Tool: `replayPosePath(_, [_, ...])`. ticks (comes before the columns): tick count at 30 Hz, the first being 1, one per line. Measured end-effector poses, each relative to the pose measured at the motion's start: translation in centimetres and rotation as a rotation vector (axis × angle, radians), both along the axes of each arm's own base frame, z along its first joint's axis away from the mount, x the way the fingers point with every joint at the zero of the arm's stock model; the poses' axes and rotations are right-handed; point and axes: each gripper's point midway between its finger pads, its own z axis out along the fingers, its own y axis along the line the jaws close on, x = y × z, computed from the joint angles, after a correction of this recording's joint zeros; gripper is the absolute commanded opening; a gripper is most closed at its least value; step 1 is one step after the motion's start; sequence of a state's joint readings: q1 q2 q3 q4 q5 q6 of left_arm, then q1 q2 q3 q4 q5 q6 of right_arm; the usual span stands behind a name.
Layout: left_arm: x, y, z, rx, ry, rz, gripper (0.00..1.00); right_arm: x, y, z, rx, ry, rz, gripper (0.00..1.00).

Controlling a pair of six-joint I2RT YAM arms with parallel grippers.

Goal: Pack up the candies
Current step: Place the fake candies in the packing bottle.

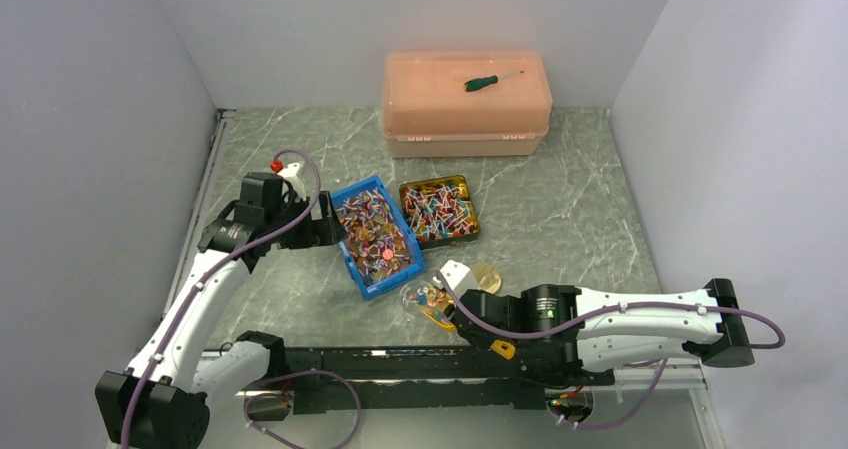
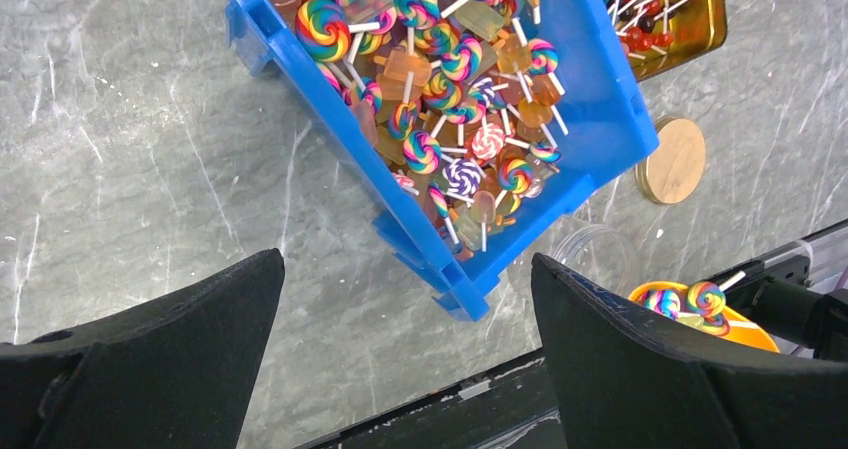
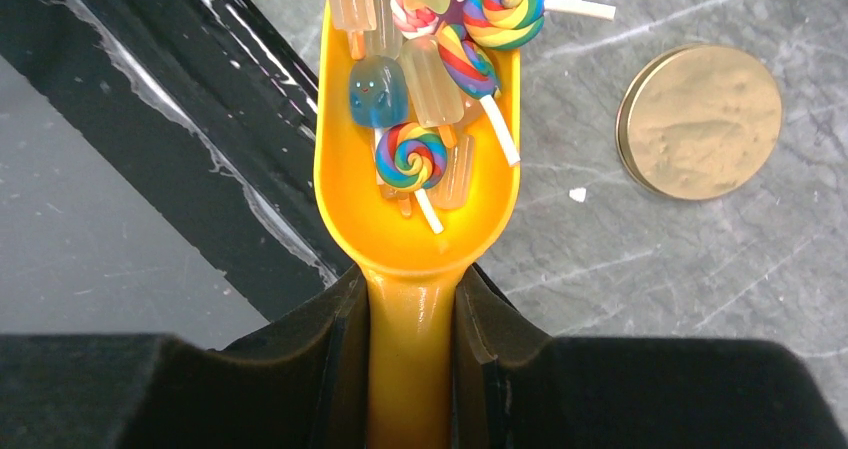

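The candies are tiny swirl lollipops and ice-pop sweets in mixed colours. They fill a blue bin (image 1: 375, 234) (image 2: 600, 119) and a gold tin (image 1: 438, 209). My right gripper (image 1: 458, 321) (image 3: 410, 279) is shut on the handle of an orange scoop (image 3: 415, 219) holding several candies (image 3: 420, 119). The scoop is held beside a clear jar (image 1: 418, 297) (image 2: 600, 259) near the table's front. My left gripper (image 1: 325, 231) (image 2: 407, 259) is open and empty, by the bin's left side.
The jar's gold lid (image 1: 487, 277) (image 3: 700, 119) lies flat to the right of the jar. A peach lidded box (image 1: 466, 119) stands at the back with a green-handled screwdriver (image 1: 485, 82) on top. A black rail (image 1: 400, 364) runs along the near edge.
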State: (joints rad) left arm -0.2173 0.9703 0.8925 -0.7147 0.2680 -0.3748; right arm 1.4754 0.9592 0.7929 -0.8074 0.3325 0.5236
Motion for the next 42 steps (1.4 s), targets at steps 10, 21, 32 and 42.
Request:
replayPosePath(10, [-0.4, 0.1, -0.4, 0.012, -0.011, -0.016, 0.99, -0.3, -0.9, -1.4, -0.094, 0.03, -0.029, 0.0])
replayPosePath(21, [-0.7, 0.0, -0.9, 0.006, -0.02, -0.036, 0.99, -0.3, 0.3, -0.9, -0.167, 0.038, -0.031, 0.0])
replayPosePath(32, [-0.8, -0.2, -0.3, -0.004, -0.044, -0.05, 0.99, -0.8, 1.0, -1.0, -0.261, 0.073, -0.019, 0.0])
replayPosePath(42, [-1.0, -0.2, 0.3, -0.008, -0.069, -0.049, 0.99, -1.3, 1.2, -0.2, -0.322, 0.117, -0.011, 0.0])
